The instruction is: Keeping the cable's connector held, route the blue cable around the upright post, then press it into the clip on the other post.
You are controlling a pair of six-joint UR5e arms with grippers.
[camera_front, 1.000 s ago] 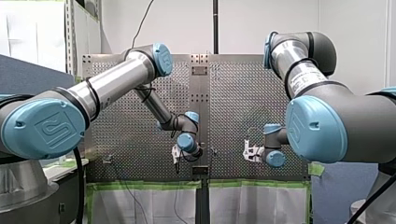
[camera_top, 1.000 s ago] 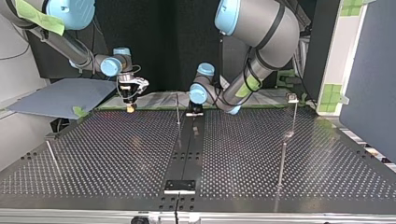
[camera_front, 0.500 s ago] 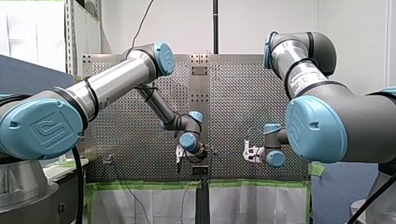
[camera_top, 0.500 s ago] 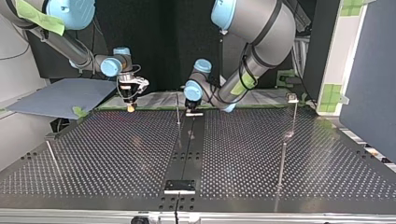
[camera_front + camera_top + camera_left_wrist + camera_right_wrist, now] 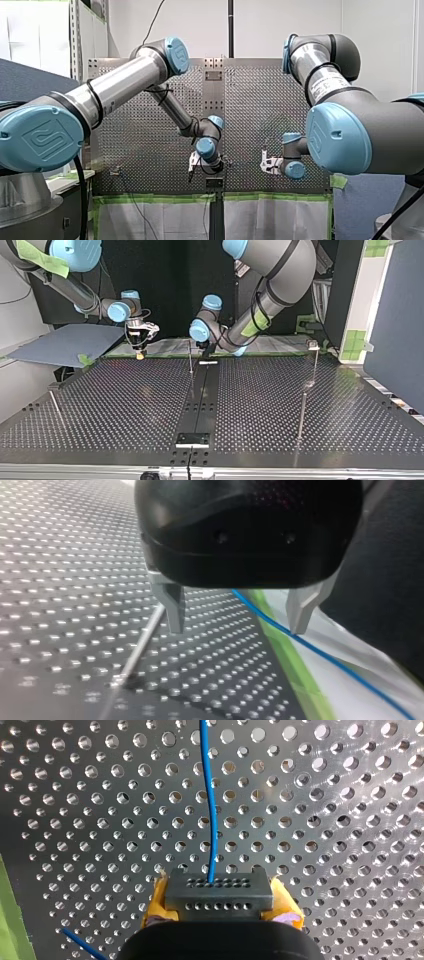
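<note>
Cable work at a perforated table (image 5: 125, 405), read across the top view from its left: the right gripper (image 5: 139, 356) hung over the table's far edge. Its yellow pads (image 5: 286, 906) were clamped on either side of a dark connector (image 5: 218, 892). In the right wrist view the blue cable (image 5: 212, 810) left the connector's row of holes and ran straight ahead over the table; a second short stretch of blue showed beside the gripper's body.

Next to the right, a thin upright post (image 5: 190, 357) stood by the table's dark centre strip (image 5: 200, 400). The left gripper (image 5: 206, 351) hovered just beside that post, on its right, low over the far edge. In the left wrist view its two metal fingers (image 5: 175, 611) stood wide apart and gripped nothing. The cable passed between them, close to one finger; whether it touched that finger could not be told. It then ran on over a green tape strip (image 5: 282, 647) and a white sheet (image 5: 340, 695). The post rose beside the other finger, outside the gap.

At the top view's far right, well apart from both grippers, a second post (image 5: 315, 367) carried a clip (image 5: 313, 345) at its top.
</note>
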